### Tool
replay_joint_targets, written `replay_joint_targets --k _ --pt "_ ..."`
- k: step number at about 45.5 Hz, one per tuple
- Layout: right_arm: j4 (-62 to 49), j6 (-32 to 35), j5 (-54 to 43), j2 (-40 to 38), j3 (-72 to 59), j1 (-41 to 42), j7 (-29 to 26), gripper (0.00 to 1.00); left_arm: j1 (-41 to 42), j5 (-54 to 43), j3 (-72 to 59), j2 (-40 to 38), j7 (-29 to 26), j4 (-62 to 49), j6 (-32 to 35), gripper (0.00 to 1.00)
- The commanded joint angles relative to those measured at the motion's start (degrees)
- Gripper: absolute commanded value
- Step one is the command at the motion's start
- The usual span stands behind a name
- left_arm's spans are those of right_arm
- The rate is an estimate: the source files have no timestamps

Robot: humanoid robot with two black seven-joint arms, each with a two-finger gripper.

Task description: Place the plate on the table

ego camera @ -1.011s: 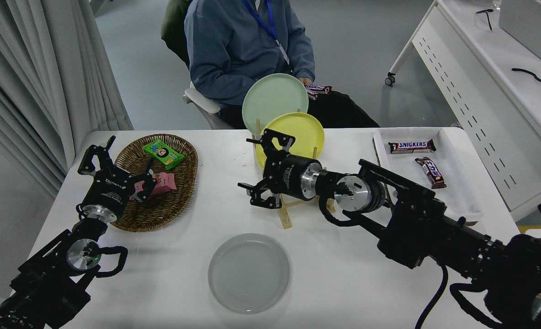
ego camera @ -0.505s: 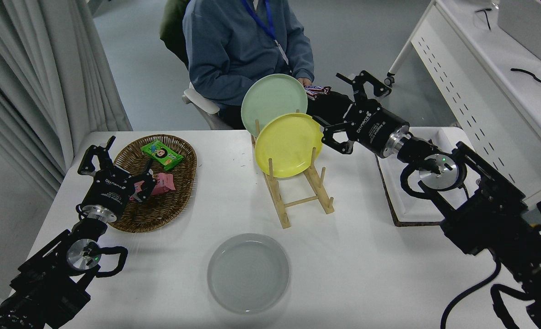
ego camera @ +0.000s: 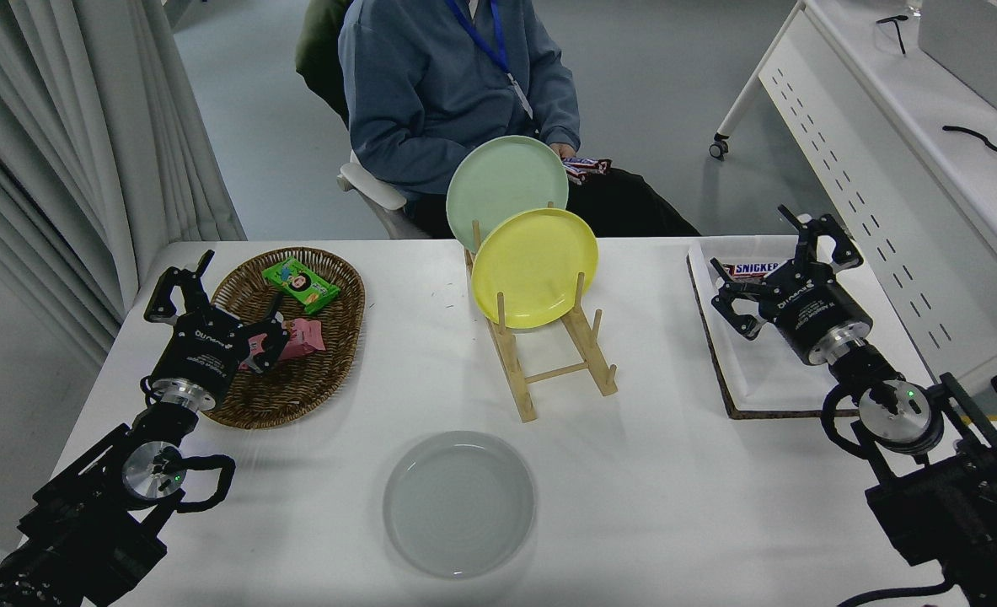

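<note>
The light-grey plate point(ego camera: 459, 503) lies flat on the white table point(ego camera: 650, 489), near its front edge and in the middle. My right gripper point(ego camera: 780, 268) is open and empty, far to the right of the plate, over the white tray. My left gripper point(ego camera: 211, 299) is parked at the lower left, open, over the near edge of the wicker basket.
A wooden rack point(ego camera: 549, 362) holds a yellow plate point(ego camera: 534, 267) and a pale green plate point(ego camera: 506, 187). A wicker basket point(ego camera: 296, 388) with snack packs is at the left. A white tray point(ego camera: 759, 379) holds a candy bar point(ego camera: 751, 269). A person point(ego camera: 456, 84) sits at the far side.
My right arm has swung from in front of the rack, past the yellow plate, back to the right side over the tray. The grey plate and left arm have not moved.
</note>
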Motion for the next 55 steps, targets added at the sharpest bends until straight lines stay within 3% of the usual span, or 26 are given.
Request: replay_joint_targets --k 1,16,24,55 --pt "-2.5 0.3 -0.5 3.9 5.5 -1.4 4.7 1.00 0.0 0.0 0.0 0.0 0.0 0.0 0.0 1.00" --pt "-3.0 0.3 -0.7 4.0 3.5 -1.5 4.9 1.00 0.0 0.0 0.0 0.0 0.0 0.0 0.0 1.00" --pt "-10.5 -0.2 -0.5 5.8 3.4 2.1 10.6 1.00 0.0 0.0 0.0 0.0 0.0 0.1 0.0 1.00" --pt "-12.0 1.1 0.4 5.8 -3.4 3.7 10.7 1.00 0.0 0.0 0.0 0.0 0.0 0.0 0.1 1.00"
